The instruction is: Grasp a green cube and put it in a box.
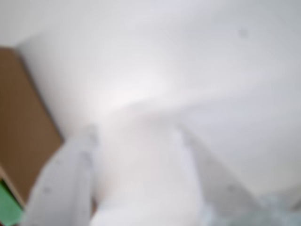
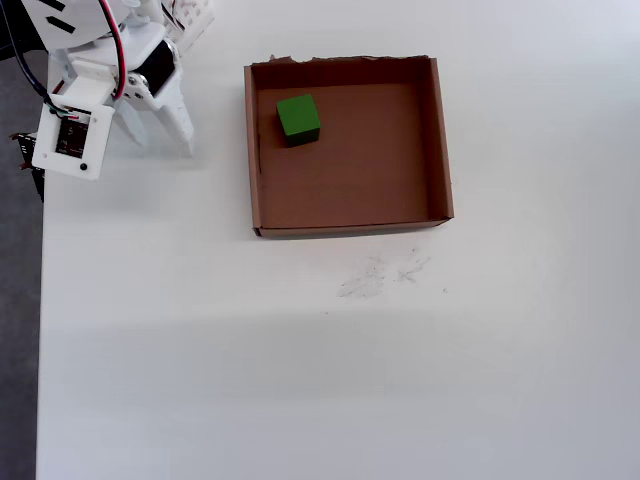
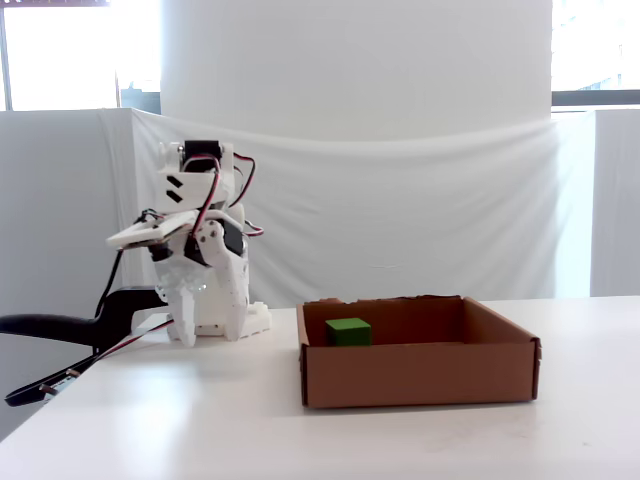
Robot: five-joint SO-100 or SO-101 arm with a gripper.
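— So, biggest first: what carries everything?
— A plain white bench (image 2: 300, 380), with white cloth (image 3: 400, 210) hung behind it in the fixed view (bright windows above).
— And on it?
— The box (image 2: 440, 140), brown cardboard with a ragged far edge. The green cube (image 2: 298, 118) lies inside, near its upper-left corner in the overhead view.
— Where are the fingers (image 2: 165, 135)?
— Well apart from the cube, outside the box to its left, pointing down at the bench. They stand spread apart, holding nothing.
— The wrist view?
— Blurred; only pale fingers, a brown edge and a patch of green.
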